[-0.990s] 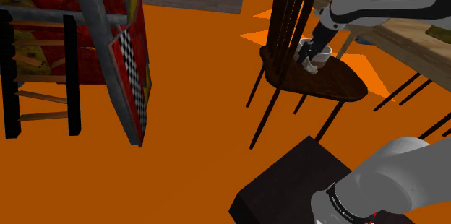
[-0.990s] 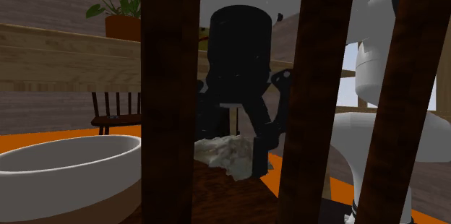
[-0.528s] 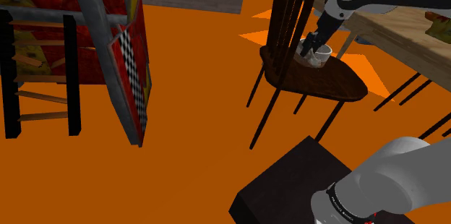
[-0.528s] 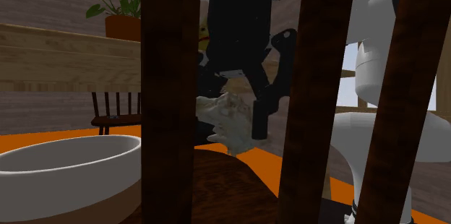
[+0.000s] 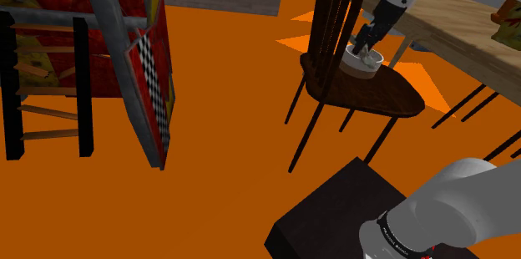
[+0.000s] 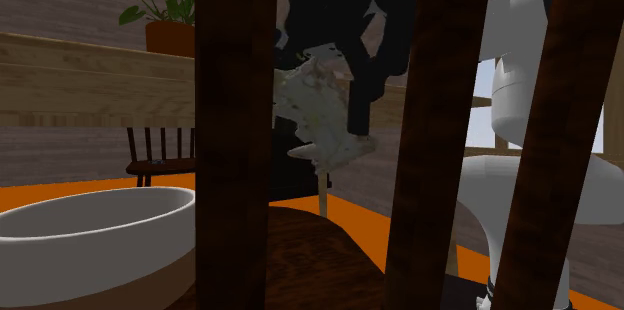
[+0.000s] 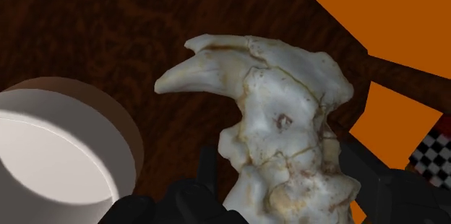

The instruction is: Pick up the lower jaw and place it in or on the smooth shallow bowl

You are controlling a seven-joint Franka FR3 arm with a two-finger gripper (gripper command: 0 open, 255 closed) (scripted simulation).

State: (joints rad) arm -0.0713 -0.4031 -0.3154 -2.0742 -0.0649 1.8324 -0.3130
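The jaw bone point(image 6: 318, 118) hangs above the dark chair seat point(image 6: 310, 258), squeezed tight in my claw point(image 7: 280, 186), and the white bowl point(image 6: 110, 243) sits at eight o'clock from it in the second exterior view, so I should slide there slowly and let go low over its middle.

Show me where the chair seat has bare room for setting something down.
Bare wood runs from the bowl out to the front tip of the chair seat. What shows of the bowl's inside is bare too. Crowded: the back slats beside the bowl, with the hand holding the jawbone above.
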